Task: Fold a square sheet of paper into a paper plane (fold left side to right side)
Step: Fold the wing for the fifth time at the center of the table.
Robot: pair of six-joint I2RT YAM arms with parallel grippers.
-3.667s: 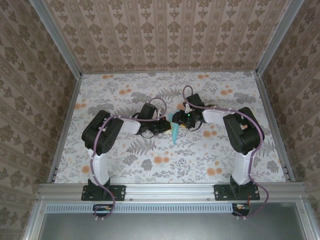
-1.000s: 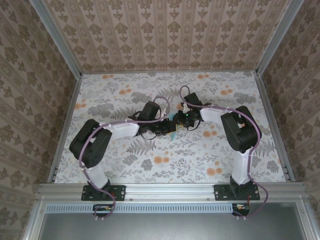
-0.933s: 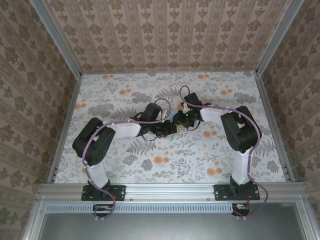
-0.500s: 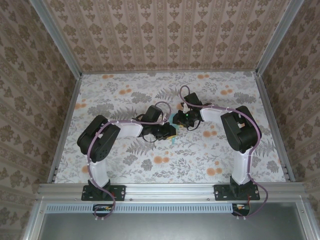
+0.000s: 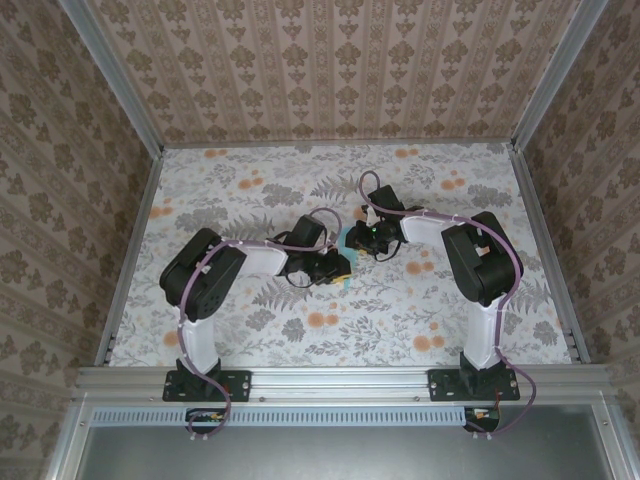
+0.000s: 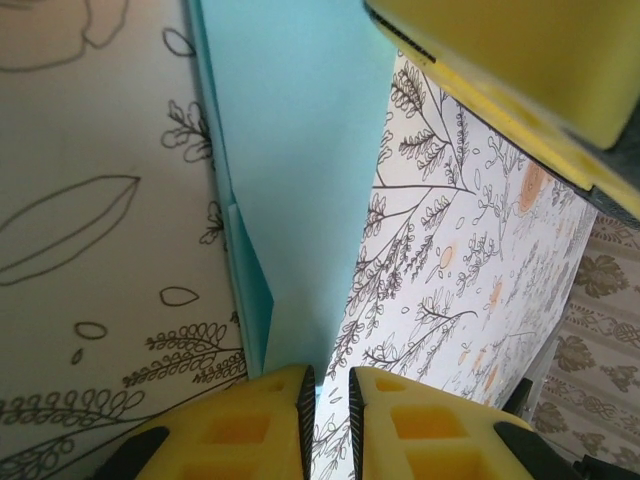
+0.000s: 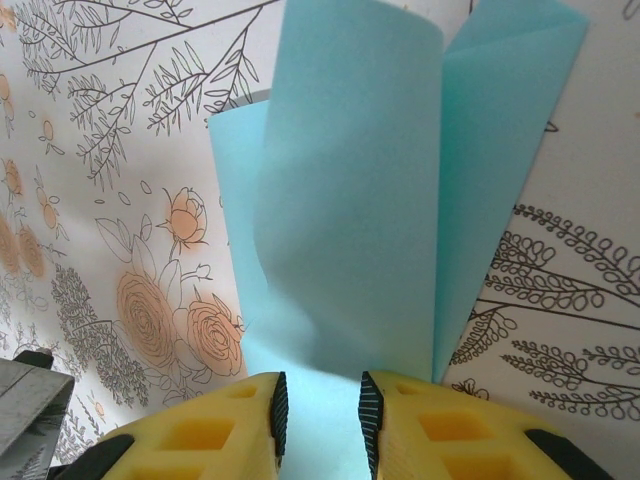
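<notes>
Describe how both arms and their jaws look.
The left arm and right arm have bulky black joint housings linked by white segments, on black base plates. A mauve cable runs along each. The jaws are blocky yellow with square recesses and ribbed dark inner faces.

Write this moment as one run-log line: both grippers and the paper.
left gripper: part open at blue paper | right gripper: closing on blue paper | blue paper: folded, flaps apart | place: middle of table

Floral-patterned tabletop [image 5: 250, 180], damask wallpaper walls [image 5: 330, 70], aluminium front rail [image 5: 340, 378]
</notes>
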